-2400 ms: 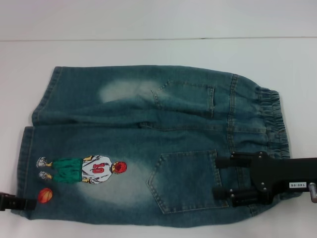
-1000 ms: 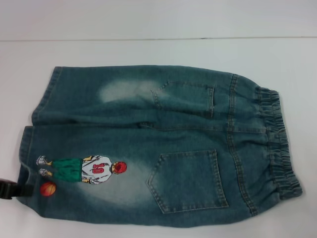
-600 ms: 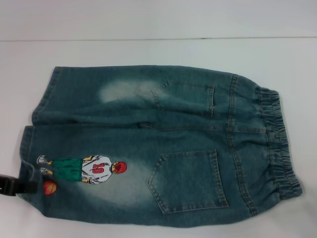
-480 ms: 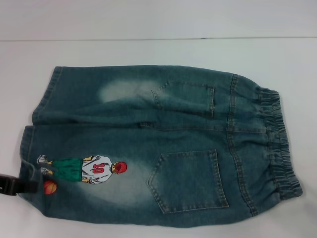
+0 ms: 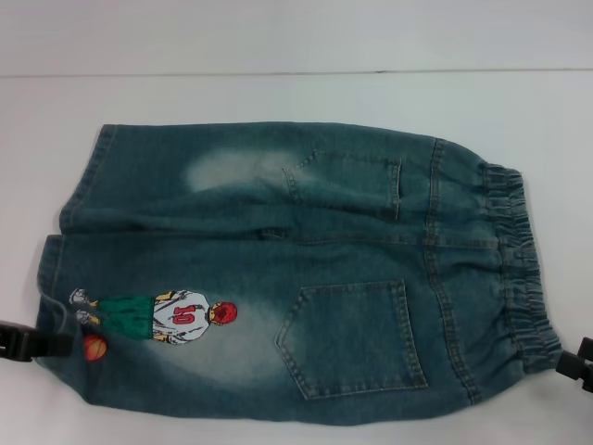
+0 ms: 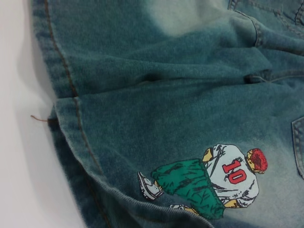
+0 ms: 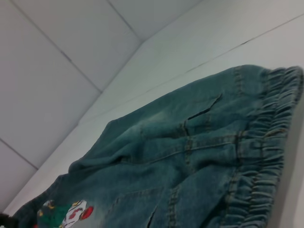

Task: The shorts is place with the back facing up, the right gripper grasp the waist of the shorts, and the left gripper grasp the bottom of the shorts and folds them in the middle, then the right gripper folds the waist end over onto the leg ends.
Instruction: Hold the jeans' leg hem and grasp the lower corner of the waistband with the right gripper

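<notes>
Blue jean shorts [image 5: 296, 278] lie flat on a white table [image 5: 278, 93], back side up.

The stretchy waist [image 5: 519, 269] is on the robot's right and the leg ends [image 5: 65, 250] are on its left. Two back pockets show, and the near one [image 5: 352, 338] is a big patch pocket. On the near leg there is a picture of a basketball player [image 5: 153, 315] in a white number 10 shirt and green shorts, with an orange ball [image 5: 93, 347] beside him. The left gripper [image 5: 23, 341] is at the near leg's hem, right by the ball, and the cloth there is bunched up a little; I cannot tell if its fingers are pinching the hem. The right gripper [image 5: 576, 363] peeks in just beside the near corner of the waist, and it is spread open.
</notes>
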`<state>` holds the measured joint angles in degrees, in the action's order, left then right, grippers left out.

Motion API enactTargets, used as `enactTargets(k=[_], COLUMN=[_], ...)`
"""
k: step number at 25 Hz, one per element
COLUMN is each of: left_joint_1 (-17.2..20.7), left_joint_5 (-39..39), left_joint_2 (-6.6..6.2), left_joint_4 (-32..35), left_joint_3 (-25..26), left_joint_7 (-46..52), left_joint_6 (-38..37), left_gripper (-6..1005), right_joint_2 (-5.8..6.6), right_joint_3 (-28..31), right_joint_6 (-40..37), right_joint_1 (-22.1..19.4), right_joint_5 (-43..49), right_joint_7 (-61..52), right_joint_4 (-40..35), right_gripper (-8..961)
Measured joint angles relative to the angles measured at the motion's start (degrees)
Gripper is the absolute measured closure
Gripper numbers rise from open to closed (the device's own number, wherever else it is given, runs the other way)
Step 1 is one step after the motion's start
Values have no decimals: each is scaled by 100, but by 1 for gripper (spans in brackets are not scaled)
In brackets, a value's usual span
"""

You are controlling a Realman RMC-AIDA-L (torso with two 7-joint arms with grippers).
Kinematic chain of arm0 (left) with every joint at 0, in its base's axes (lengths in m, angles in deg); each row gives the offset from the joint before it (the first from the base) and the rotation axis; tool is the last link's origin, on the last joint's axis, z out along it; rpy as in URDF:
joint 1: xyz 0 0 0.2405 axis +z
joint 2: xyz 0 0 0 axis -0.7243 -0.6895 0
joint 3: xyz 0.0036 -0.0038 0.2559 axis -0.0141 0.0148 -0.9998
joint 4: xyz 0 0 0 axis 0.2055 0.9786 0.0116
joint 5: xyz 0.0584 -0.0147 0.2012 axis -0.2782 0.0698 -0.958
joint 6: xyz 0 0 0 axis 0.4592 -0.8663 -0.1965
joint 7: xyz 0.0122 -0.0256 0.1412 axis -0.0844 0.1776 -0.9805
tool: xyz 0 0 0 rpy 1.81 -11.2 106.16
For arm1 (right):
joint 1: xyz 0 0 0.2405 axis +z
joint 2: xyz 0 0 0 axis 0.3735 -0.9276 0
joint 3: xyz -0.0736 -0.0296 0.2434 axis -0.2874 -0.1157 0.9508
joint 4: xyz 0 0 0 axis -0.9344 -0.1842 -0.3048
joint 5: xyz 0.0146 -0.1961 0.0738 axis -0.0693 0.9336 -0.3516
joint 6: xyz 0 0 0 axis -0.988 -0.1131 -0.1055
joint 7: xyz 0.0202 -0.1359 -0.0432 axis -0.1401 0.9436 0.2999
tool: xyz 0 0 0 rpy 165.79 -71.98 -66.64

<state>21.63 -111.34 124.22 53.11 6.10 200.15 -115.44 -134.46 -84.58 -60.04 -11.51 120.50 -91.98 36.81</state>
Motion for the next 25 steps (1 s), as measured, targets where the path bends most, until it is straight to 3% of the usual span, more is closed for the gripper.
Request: enactTargets(k=[25], left_joint_1=[-2], left_joint_5=[38], left_joint_2=[55], left_joint_4=[0], left_joint_3=[-11], left_joint_7=[-6], left_joint_6=[-6], left_gripper=[992], right_joint_2=[85], right_joint_3=[-554], right_joint_6=[226], right_joint_1=[384], right_joint_5=[12], right_joint_7=[-1048], right_joint_4=[8], right_gripper=[41])
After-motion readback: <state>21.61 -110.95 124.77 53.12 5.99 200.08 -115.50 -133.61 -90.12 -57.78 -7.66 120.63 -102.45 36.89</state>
